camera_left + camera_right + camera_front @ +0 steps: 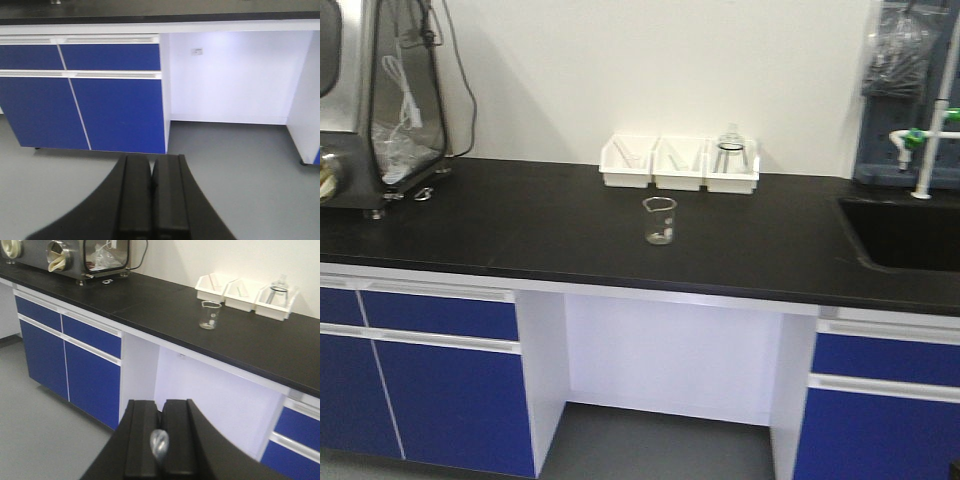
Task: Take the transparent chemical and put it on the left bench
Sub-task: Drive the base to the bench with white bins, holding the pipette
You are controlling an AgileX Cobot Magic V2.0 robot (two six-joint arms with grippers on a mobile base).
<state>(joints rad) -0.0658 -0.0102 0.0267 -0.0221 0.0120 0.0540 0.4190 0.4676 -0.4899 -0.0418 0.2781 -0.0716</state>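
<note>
Since it stands upright and alone on the black bench (520, 222), just in front of three white bins (680, 182), the clear beaker (660, 221) appears set where it can be reached freely; no pipette is discernible in it. Left fingers (135, 195) pressed together, empty, facing blue cabinets (115, 110). Right fingers (142, 440) nearly together; small grey piece (159, 445) at their seam, unidentified.

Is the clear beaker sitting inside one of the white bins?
No, the clear beaker stands on the black worktop, in front of the white bins.
</note>
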